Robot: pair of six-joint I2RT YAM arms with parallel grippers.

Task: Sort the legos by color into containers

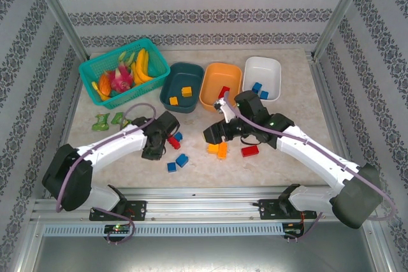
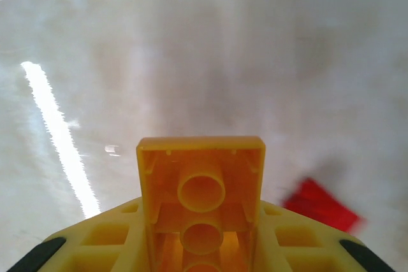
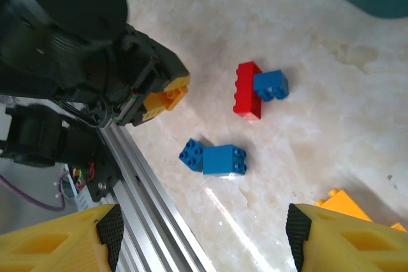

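Note:
A yellow brick [image 2: 201,189] sits between my left gripper's yellow fingers [image 2: 95,240], its hollow underside facing the camera; the left gripper [image 1: 153,152] is shut on it, low over the table beside a red brick [image 1: 173,143] and a blue one [image 1: 178,136]. Two blue bricks [image 3: 220,159] lie near my left gripper; my right gripper [image 3: 204,240] is open and holds nothing. Orange bricks [image 1: 218,150] and a red brick [image 1: 250,151] lie by the right gripper [image 1: 213,136]. The dark teal tub [image 1: 182,76] holds yellow bricks, the orange tub [image 1: 220,71] a red one, the white tub [image 1: 262,65] blue ones.
A teal mesh basket [image 1: 95,68] of toy fruit stands at the back left. Green wrapped pieces [image 1: 108,120] lie behind the left arm. The aluminium rail [image 3: 153,208] runs along the table's near edge, close to the two blue bricks.

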